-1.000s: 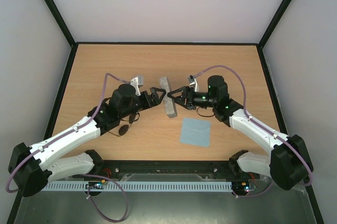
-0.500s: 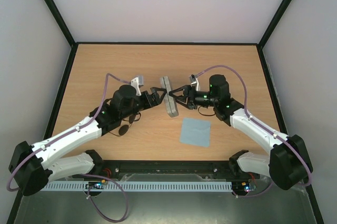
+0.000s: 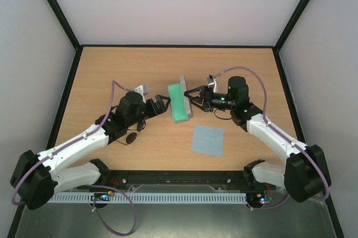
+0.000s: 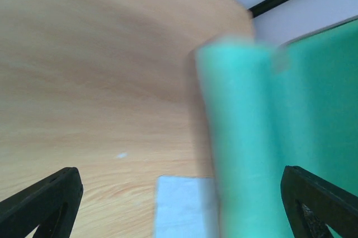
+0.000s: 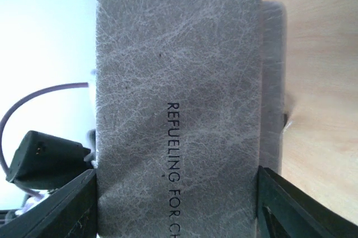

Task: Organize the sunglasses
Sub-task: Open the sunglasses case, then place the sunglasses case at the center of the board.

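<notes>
sunglasses (image 3: 132, 136) lie on surface (image 3: 112, 70) near-left of case (image 3: 180, 103), under left arm (image 3: 84, 137). left hand (image 3: 163, 103) is wide open left of case, holding nothing. right hand (image 3: 193, 99) clamps case from the right. Top view shows green lining; right wrist shows only the grey lettered shell.

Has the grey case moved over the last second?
Yes. The case still lies just beyond the blue cloth, but it has tipped or opened toward the left, so its green lining now faces up.
</notes>
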You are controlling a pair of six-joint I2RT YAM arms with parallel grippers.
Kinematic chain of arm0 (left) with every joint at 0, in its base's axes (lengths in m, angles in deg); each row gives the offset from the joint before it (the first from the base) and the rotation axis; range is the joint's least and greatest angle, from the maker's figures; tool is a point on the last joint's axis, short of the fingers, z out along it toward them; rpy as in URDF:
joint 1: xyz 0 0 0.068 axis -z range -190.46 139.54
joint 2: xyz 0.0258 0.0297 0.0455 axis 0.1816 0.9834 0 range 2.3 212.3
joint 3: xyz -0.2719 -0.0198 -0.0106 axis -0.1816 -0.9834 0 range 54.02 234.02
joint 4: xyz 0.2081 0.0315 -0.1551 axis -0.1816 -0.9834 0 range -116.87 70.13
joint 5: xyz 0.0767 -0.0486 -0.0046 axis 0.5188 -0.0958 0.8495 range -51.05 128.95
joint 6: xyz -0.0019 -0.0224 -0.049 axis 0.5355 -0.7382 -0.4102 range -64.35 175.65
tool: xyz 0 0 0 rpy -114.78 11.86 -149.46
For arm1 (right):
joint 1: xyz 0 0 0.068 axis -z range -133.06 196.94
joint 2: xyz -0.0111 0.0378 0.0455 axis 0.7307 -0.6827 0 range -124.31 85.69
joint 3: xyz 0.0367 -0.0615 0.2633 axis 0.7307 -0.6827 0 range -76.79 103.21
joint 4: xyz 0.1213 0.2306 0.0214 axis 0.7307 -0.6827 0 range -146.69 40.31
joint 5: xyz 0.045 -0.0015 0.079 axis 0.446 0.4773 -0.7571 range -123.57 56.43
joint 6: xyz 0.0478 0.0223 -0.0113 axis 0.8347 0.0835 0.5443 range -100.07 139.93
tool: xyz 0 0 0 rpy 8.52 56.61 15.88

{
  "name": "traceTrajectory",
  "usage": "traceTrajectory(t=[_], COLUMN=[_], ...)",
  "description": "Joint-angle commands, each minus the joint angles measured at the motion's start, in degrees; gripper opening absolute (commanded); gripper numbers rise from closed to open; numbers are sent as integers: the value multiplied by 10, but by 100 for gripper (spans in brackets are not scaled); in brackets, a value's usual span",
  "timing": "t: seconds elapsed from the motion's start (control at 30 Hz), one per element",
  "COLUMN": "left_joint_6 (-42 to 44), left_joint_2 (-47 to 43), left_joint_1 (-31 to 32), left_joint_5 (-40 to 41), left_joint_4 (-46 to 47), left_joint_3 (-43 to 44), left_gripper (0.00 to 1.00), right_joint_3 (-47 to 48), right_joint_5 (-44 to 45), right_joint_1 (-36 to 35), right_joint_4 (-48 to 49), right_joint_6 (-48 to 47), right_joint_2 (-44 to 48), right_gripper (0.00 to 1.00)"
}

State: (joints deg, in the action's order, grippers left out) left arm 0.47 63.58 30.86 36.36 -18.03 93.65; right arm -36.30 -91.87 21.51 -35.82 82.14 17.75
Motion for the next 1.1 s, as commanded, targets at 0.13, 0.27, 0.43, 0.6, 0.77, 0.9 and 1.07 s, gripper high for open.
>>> traceTrajectory(t=[0.13, 0.27, 0.43, 0.6, 0.77, 0.9, 1.07], left_joint_6=[20, 27, 46, 58, 70, 74, 78], left_joint_2=[9, -11, -32, -59, -74, -87, -100], left_joint_1=[-14, -18, -33, -63, -80, -89, -97], left_joint_5=[0, 6, 15, 2, -8, -15, -17], left_joint_4=[-81, -101, -148, -172, -190, -198, -204], left_joint_3=[-34, -18, 16, 21, 22, 21, 21], left_gripper=[99, 99, 100, 100, 99, 100, 99], right_joint_3=[44, 49, 53, 50, 44, 43, 36], right_joint_5=[-36, -19, 7, 10, 2, -14, -42], right_joint_1=[6, 6, 6, 6, 10, 19, 29], right_joint_4=[87, 28, -4, 47, 136, 229, 356], right_joint_6=[-4, -54, -103, -109, -98, -73, -12], right_joint_2=[13, -2, -50, -124, -216, -299, -389], right_gripper=[53, 53, 53, 53, 55, 56, 58])
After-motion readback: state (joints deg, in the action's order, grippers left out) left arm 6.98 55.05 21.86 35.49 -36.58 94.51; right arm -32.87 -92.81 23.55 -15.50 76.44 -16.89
